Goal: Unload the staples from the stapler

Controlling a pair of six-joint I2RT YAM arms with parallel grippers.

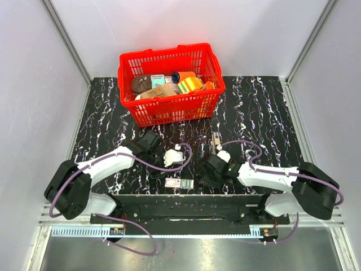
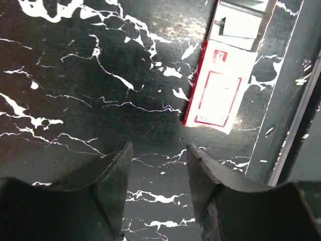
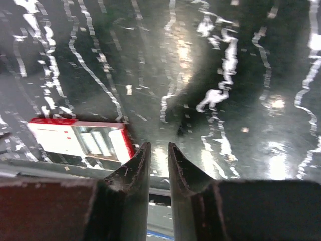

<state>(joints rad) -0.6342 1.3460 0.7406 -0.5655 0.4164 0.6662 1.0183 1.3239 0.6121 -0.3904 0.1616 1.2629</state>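
Note:
The stapler (image 1: 215, 139) is a small pale bar lying on the black marbled table (image 1: 259, 113), just behind my right wrist. It shows in neither wrist view. I cannot make out any staples. My left gripper (image 1: 175, 165) (image 2: 158, 165) is open and empty, low over bare table, with the flat white-and-red box (image 2: 219, 90) ahead to its right. My right gripper (image 1: 205, 179) (image 3: 159, 155) is nearly closed with a thin gap and nothing between the fingers. It hangs by the table's near edge, with the box (image 3: 80, 140) to its left.
A red basket (image 1: 210, 97) with several items stands at the back centre. The white-and-red box (image 1: 179, 183) lies between both grippers at the near edge. A grey rail (image 2: 286, 100) runs along that edge.

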